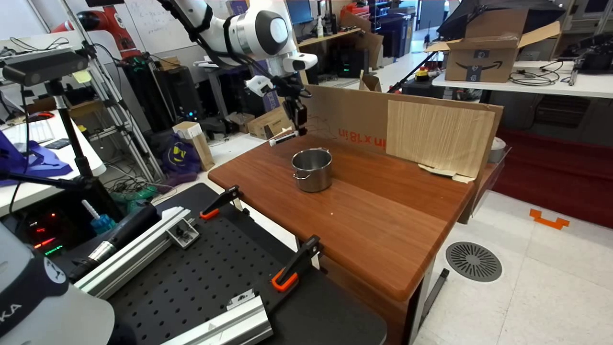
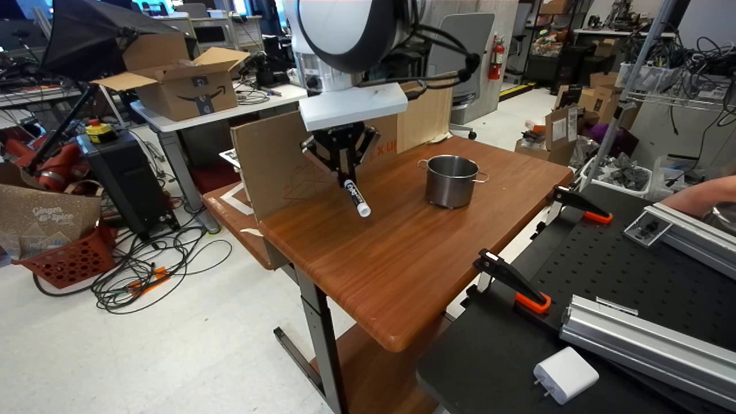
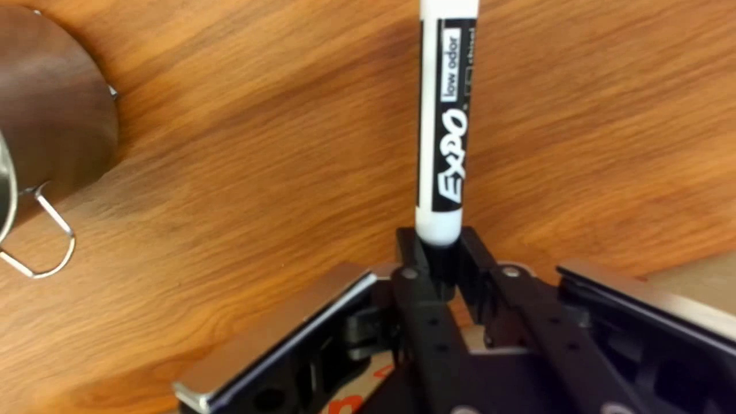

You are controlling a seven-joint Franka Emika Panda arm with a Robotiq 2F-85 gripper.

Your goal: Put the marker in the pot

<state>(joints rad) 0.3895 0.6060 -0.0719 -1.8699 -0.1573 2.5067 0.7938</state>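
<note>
In an exterior view, the leftmost thing is a cardboard panel, upright along the back edge of the counter and starting at its left corner. In front of the panel, over the part of the counter nearest that same corner, the jaws are clamped on the dark end of the marker, whose white end juts free. The marker seems to be held off the counter, slanting downward; its long axis leads roughly toward the counter's near corner, not toward the pot. Farther right, the pot stands upright around the middle of the counter, mouth upward, well apart from the marker and to the right of the jaws. The wrist view bears this out: the pot lies off to one side, and the marker does not point at it. I judge the coming move to turn on that sideways gap: a carry from the left corner's end in toward the middle, until the marker's free end is over the opening. Whether the marker sits higher than the rim is hard to tell; slanted like this, it could catch there unless lifted clear and tipped steeper before release.
</note>
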